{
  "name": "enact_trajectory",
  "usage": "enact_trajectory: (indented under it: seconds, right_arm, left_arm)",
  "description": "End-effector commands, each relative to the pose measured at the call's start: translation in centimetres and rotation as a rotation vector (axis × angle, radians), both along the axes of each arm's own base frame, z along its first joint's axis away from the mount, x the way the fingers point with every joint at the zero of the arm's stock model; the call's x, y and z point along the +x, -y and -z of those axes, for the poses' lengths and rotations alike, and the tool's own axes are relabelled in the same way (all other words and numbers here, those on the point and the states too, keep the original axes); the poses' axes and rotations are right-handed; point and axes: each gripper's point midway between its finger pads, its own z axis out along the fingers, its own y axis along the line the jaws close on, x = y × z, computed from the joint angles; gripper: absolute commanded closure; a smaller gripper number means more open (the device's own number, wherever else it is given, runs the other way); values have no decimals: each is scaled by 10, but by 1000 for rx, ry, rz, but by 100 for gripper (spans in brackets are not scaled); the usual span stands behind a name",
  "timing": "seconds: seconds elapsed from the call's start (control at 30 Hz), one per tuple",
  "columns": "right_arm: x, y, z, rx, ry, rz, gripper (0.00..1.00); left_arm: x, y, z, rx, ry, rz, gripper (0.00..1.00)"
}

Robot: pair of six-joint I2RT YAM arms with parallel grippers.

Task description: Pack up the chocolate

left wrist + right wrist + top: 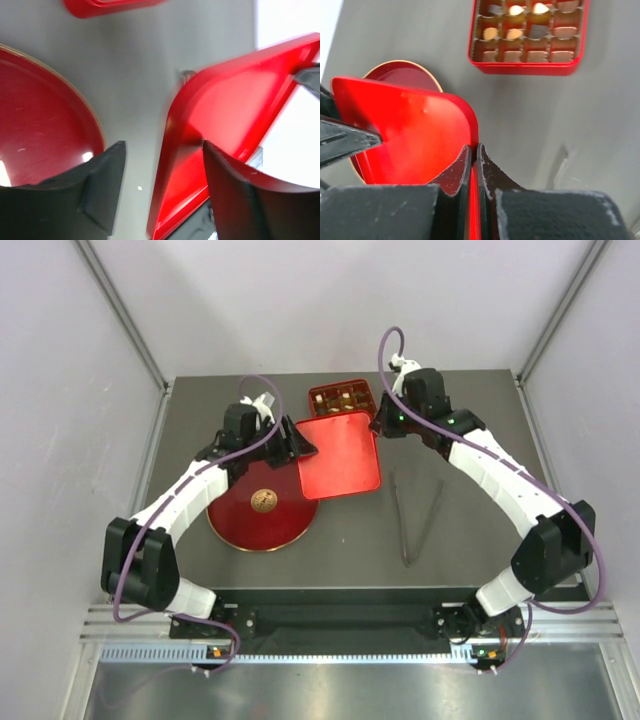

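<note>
Chocolate pieces [515,10], pale and dark, lie in the cells of a red box [340,397] at the back middle of the table; in the right wrist view its wall [525,67] shows too. The flat red lid [338,455] hangs tilted just in front of the box. My right gripper [474,147] is shut on the rim of the lid [415,135] at its right corner. My left gripper [162,150] stands open astride the left edge of the lid [225,120], one finger outside, one over its inner face.
A round red plate [240,520] lies at front left under the lid's corner, with a flat, round golden emblem at its centre. Thin tongs [415,520] lie on the table to the right of the lid.
</note>
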Motion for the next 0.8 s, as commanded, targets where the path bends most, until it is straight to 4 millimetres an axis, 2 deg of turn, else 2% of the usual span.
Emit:
enact_trajectory:
  seconds: [0.0,0.03,0.1,0.13,0.2,0.23,0.3,0.33,0.4,0.43,0.5,0.53,0.57,0.63,0.67,0.7,0.73,0.77]
  right_arm:
    - [-8,-24,-33,130,60,-57,100]
    - [-10,-28,-34,144,63,-70,100]
    - [-11,-28,-33,152,59,-76,100]
    - [-11,-28,-33,151,60,-76,100]
    - [-11,-29,-30,141,64,-91,100]
    - [-11,-29,-29,117,77,-108,94]
    - [-14,-24,-23,62,73,-112,81]
    - [-11,-15,-21,3,99,-78,68]
    - [-18,-6,-25,-59,138,-66,59]
    - [-20,-2,-28,-83,157,-55,51]
    - [-33,-4,-38,-131,221,-90,41]
    - [-38,-5,-43,-161,255,-98,32]
    - [-59,-23,-48,-183,302,-168,28]
    - [-67,-28,-61,-323,469,-170,22]
    - [-94,-47,-56,-350,521,-244,21]
    - [-102,-51,-57,-406,583,-287,21]
    - [-106,-58,-66,-407,646,-279,21]
    - [-127,-70,-58,-419,686,-344,21]
  left_arm:
    - [-3,20,-35,-136,111,99,36]
    - [-4,21,-37,-144,117,103,39]
    - [-4,21,-39,-157,132,102,53]
    - [-5,21,-39,-153,128,101,73]
    - [-5,22,-40,-157,122,106,88]
    - [-9,21,-35,-155,88,104,97]
    - [-10,20,-32,-160,36,81,100]
    - [-11,19,-31,-161,15,73,100]
    - [-13,18,-32,-165,-25,65,100]
    - [-13,16,-33,-171,-41,55,100]
    - [-12,11,-38,-182,-59,31,100]
    - [-10,5,-39,-197,-88,-2,100]
    - [-9,1,-42,-207,-101,-18,100]
    - [-4,-10,-45,-233,-143,-66,100]
    - [-3,-11,-47,-242,-151,-69,100]
    - [2,-17,-52,-248,-150,-88,100]
    - [1,-20,-52,-246,-171,-100,100]
    - [2,-22,-55,-248,-169,-104,100]
